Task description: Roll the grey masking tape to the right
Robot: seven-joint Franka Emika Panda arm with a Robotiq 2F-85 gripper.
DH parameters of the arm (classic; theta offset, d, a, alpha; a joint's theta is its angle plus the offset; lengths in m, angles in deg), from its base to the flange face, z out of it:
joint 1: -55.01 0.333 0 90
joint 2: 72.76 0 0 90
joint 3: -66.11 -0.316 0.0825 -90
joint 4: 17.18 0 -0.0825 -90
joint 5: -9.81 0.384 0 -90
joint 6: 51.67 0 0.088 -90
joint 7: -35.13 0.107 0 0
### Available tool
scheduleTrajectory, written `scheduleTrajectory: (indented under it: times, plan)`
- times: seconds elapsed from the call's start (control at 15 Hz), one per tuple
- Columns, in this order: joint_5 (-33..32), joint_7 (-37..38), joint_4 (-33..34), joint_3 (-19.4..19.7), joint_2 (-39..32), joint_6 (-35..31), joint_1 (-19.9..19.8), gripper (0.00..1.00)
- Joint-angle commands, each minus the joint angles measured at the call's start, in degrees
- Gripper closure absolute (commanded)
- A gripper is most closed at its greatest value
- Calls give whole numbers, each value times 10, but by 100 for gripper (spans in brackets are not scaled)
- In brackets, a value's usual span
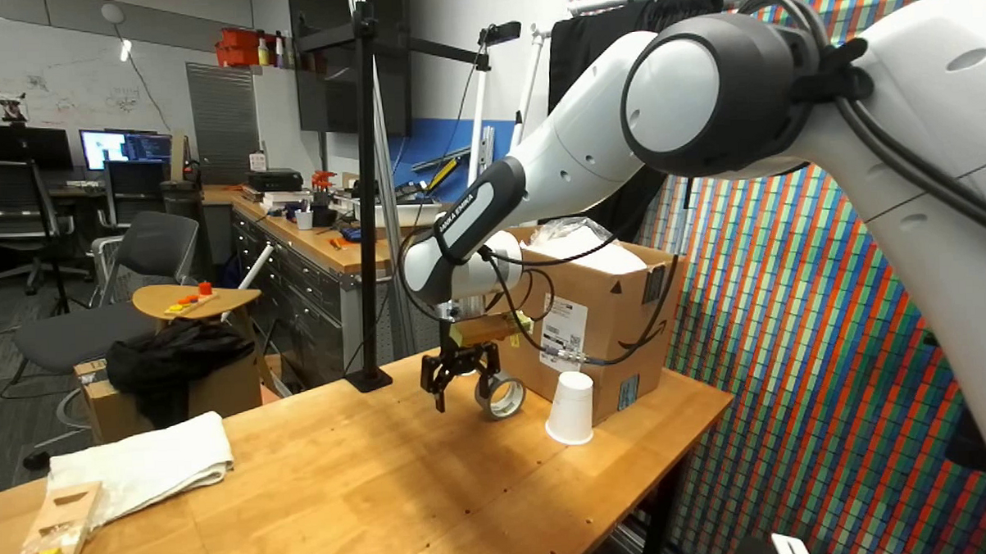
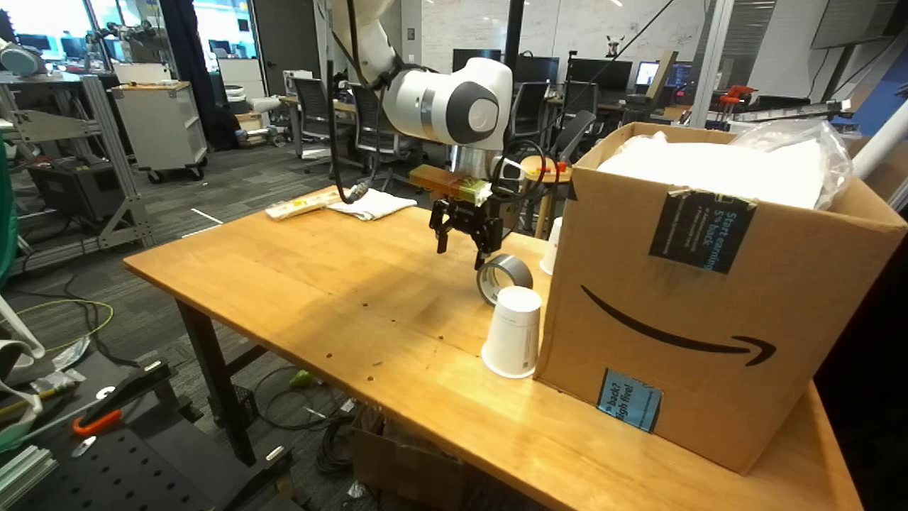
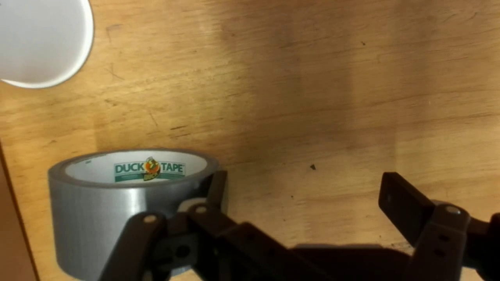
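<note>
Where the honey-coloured wooden worktop (image 1: 327, 471) runs off to the left of an exterior view, we see a slotted pale wooden board (image 1: 71, 515) and, close against it, a folded white cloth (image 1: 146, 453). Well apart from these, further right, the black two-fingered jaws point down, spread wide with only worktop between them. Just to their right in both exterior views, and to their left in the wrist view, the silver-grey ring-shaped tape roll (image 3: 109, 207) stands on its rim. The nearer black finger (image 3: 218, 189) overlaps the roll's edge in our sight; we cannot tell whether the two touch. The coming push turns on this: the roll lies outside the jaws, beyond that one finger, and its hollow axis runs crosswise to the line from finger to finger. We judge, then, that a sideways sweep of the jaws would set it rolling rather than tip it. Further right stand a white upturned paper cup (image 1: 571, 405) and, just beside it, a big brown cardboard box (image 1: 609, 318). We think room on that side is short, so the push had best be gentle and straight, lest the roll veer into either.
</note>
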Motion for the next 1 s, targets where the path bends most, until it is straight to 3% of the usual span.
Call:
scheduleTrajectory:
  times: [0.0, 0.27, 0.93]
  plan:
    - [-15, 3, -7, 17, 25, 3, -2, 0]
    - [-31, 6, -10, 29, 38, -2, 2, 0]
    - [-25, 3, -30, 6, 44, -9, 20, 0]
